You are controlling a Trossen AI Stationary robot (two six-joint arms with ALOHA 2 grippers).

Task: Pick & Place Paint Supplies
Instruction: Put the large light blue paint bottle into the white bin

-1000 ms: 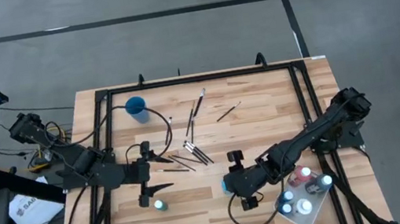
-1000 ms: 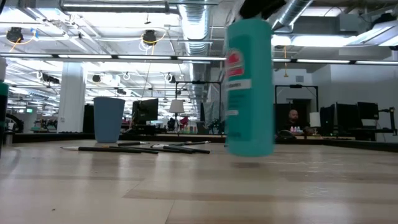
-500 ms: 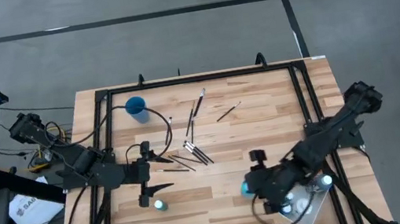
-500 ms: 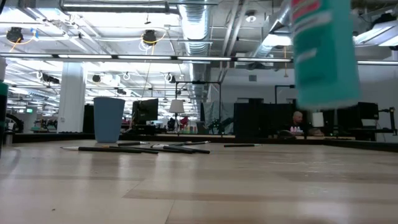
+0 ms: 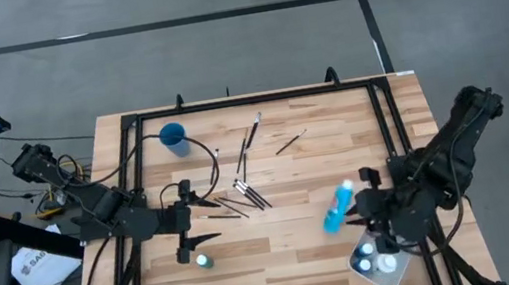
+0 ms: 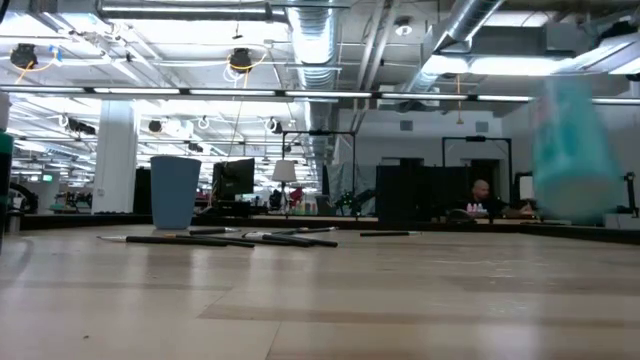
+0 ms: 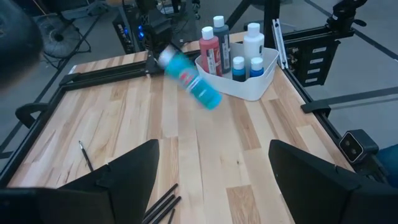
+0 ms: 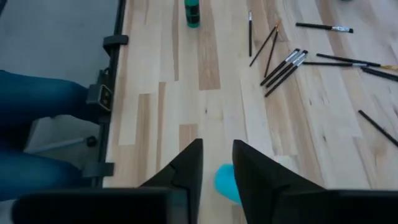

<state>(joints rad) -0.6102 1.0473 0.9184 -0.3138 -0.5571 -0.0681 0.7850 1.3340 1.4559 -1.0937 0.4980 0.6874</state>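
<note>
The tabletop (image 5: 278, 164) is pale wood planks inside a black frame. In the low view the room beyond it is a wide hall with ceiling ducts, hanging lamps and dark monitors. A person (image 6: 481, 196) sits far back there.

Your right gripper (image 5: 354, 211) hangs just beside the tray (image 5: 406, 263), near the tabletop's right front. Its fingers (image 8: 189, 163) are clamped on the teal bottle (image 5: 337, 208), which is tilted and clear of the wood. In the right wrist view you see only a teal patch of it between the fingers. In the low view it is a smear near the right frame edge, and its label cannot be read.

Your left gripper (image 5: 208, 220) waits over the left front, fingers wide apart and holding nothing. The other teal bottle (image 5: 204, 261) stands just beside it.

The white tray carries two red bottles (image 7: 207, 46), a white bottle (image 7: 252, 38) and two small blue ones (image 7: 238, 65), all upright. From above the right arm hides part of the tray. None of these labels can be read either.

The blue cup (image 5: 173, 135) stands upright at the left rear. The brushes (image 5: 245, 192) lie scattered flat mid-table, some crossing.
</note>
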